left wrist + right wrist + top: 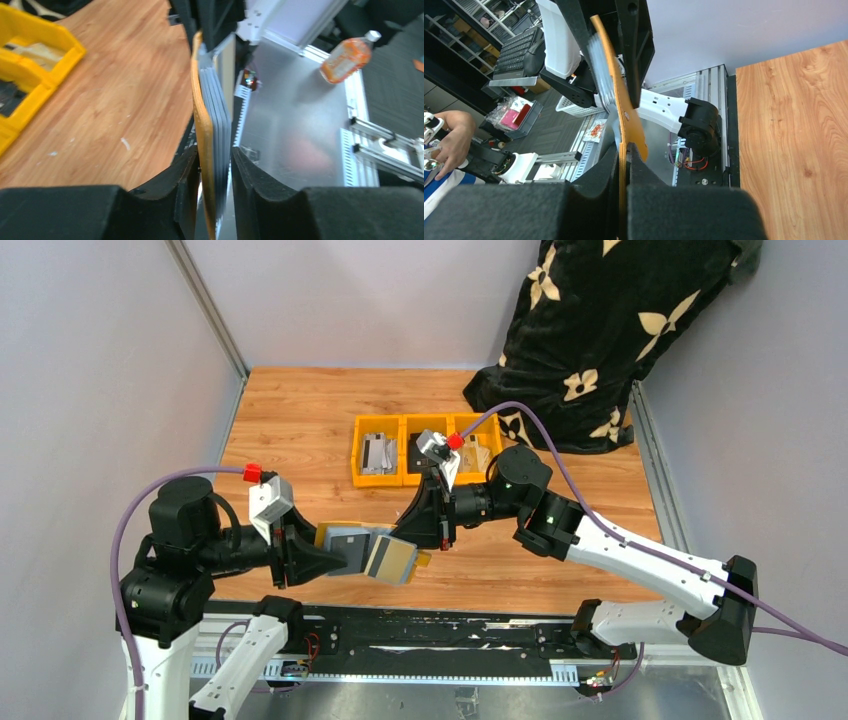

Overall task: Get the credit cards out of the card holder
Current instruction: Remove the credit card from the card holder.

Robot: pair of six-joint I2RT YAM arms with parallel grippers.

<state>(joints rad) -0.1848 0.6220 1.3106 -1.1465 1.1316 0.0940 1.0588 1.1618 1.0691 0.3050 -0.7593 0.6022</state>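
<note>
Holder (385,555) is off the tabletop (300,420), just nearer me than the bins (378,480), held between both arms. My left tool (216,165) pinches holder wall and cards (220,115) together. My right tool (624,165) pinches one flap only.

Risks: the left grip traps the stack, so pulling apart likely just strains the holder or slips the flap out on the right. Loosen left too much and cards probably fan out and drop, maybe past the tabletop edge.

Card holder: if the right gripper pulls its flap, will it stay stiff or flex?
Probably flexes: the card holder curves visibly beyond the right gripper. The credit cards look flat and stiff, packed edge-on in the left gripper, so they may slide as one stack.
</note>
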